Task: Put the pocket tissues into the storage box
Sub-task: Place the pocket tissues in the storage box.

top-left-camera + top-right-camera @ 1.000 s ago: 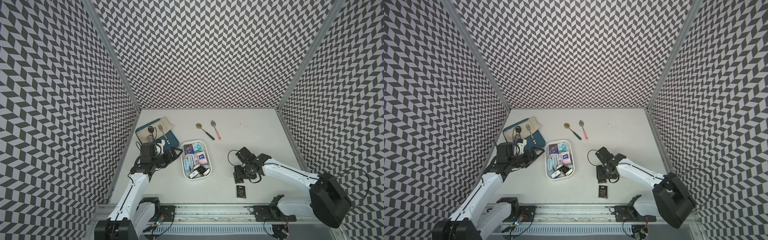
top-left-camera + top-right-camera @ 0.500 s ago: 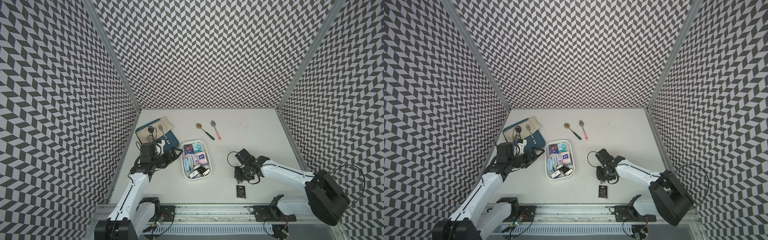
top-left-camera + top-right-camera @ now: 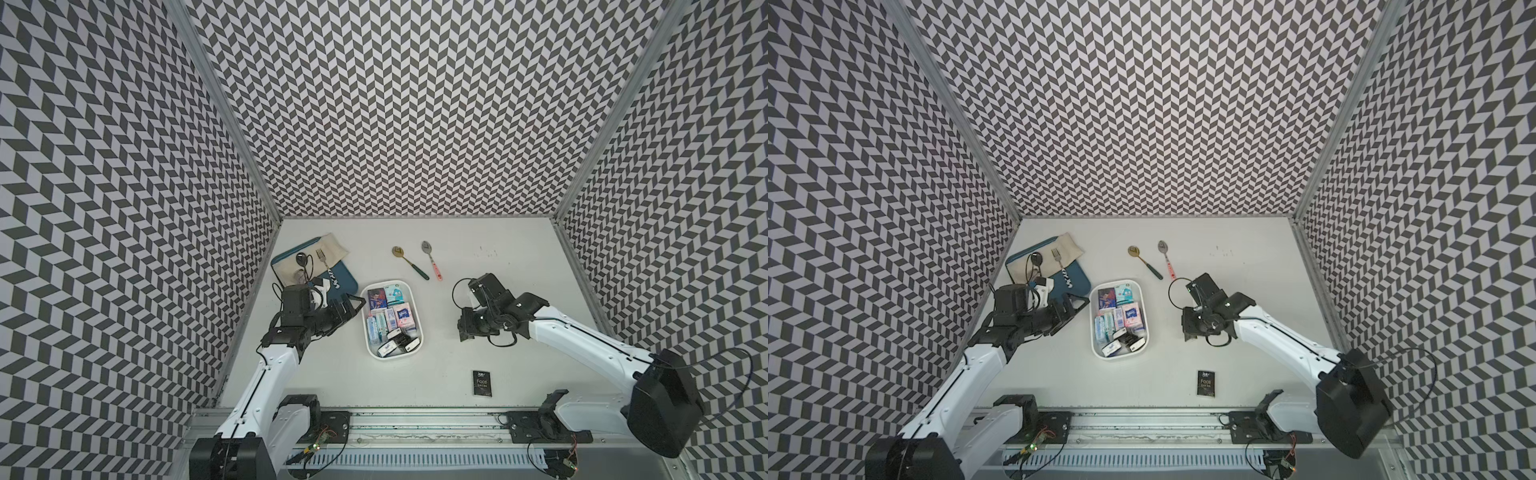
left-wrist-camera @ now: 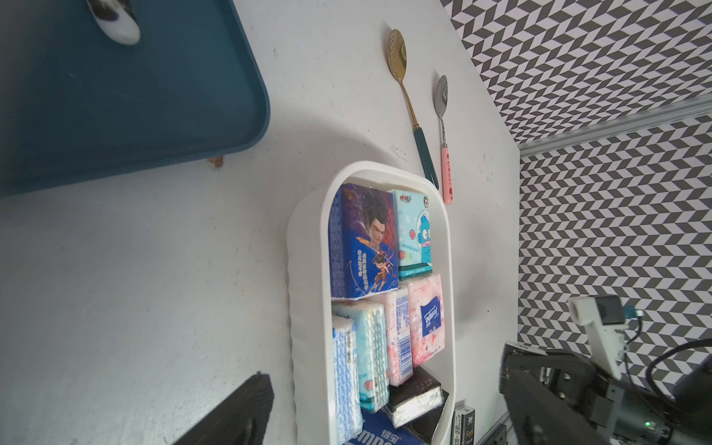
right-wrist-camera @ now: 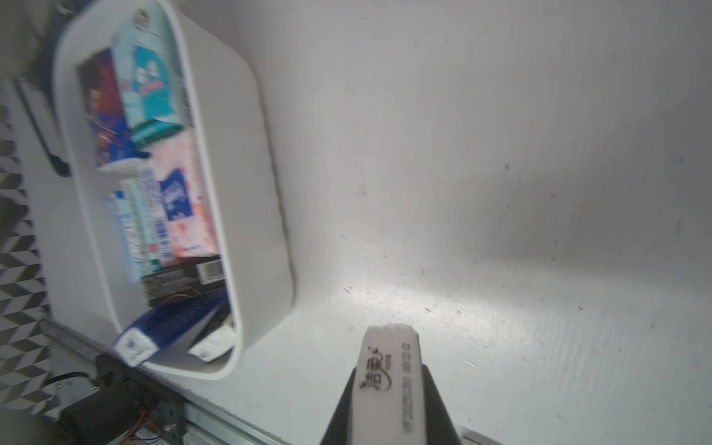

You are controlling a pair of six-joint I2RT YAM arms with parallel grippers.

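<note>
The right gripper (image 5: pixel 389 379) pinches a black tissue packet with a white side right of the storage box (image 3: pixel 420 332), which is already crowded with pocket tissues (image 3: pixel 390 318). The left gripper (image 3: pixel 352 305), fingers spread, hovers at the box's left wall. A black "Face" packet (image 3: pixel 482 382) lies nearer; two spoons (image 3: pixel 409 262) lie farther.

Closed in on three sides by walls (image 3: pixel 415 104) papered in a grey-and-white chevron pattern, met at the corners by bare metal posts (image 3: pixel 231 124), above a matte white tabletop (image 3: pixel 415 374), faintly scuffed and speckled, softly and evenly lit, edged nearest by an aluminium rail (image 3: pixel 415 419).
</note>
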